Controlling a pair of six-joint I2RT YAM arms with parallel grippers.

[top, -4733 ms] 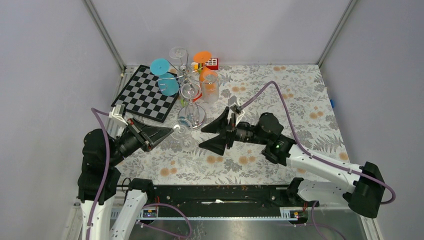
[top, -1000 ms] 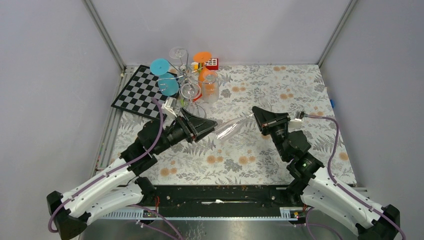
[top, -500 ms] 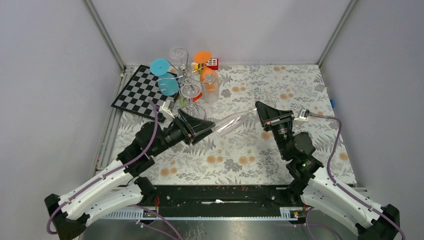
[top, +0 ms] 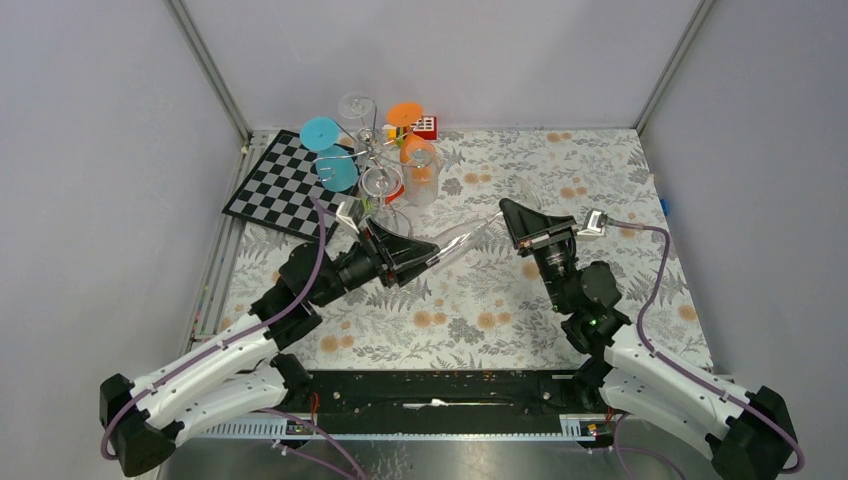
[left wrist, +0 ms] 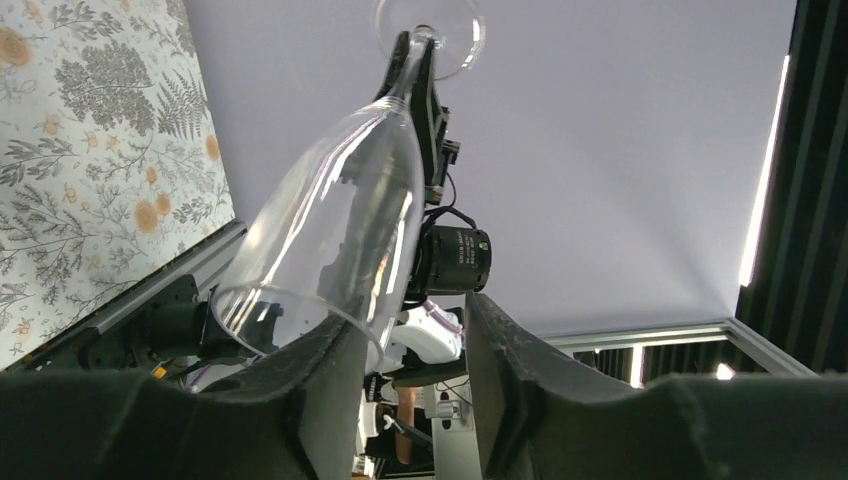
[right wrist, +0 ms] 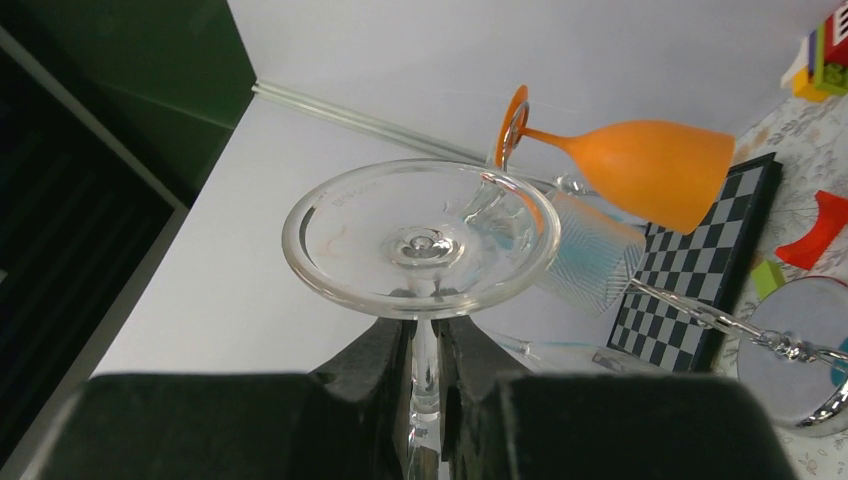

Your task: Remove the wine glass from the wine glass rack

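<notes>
The flowery table (top: 600, 170) is the biggest thing here, and both arms reach over it from the near edge. At the back left stands the wine glass rack (top: 367, 150), made of silver wire. An orange wine glass (top: 405, 113) and a blue wine glass (top: 322, 132) hang on it.

The clear wine glass (top: 462, 240) is not on the rack. It is up in the air, just in front of the rack and a little to its right. It lies almost flat, like a bridge between the two grippers. Its open mouth points to the left gripper (top: 425, 258). Its foot (right wrist: 420, 240) points to the right and sticks out past the right gripper (top: 510, 225).

The right gripper is pinched tight on the thin stem (right wrist: 425, 350), just under the foot, so it holds the glass. The left gripper is partly open around the mouth. One finger (left wrist: 325, 400) is right at the rim, but there is a gap between the glass and the other finger (left wrist: 500, 380).

The glass points mouth-first into the left gripper, so it looks like the left one only has to close a bit more to take it.
</notes>
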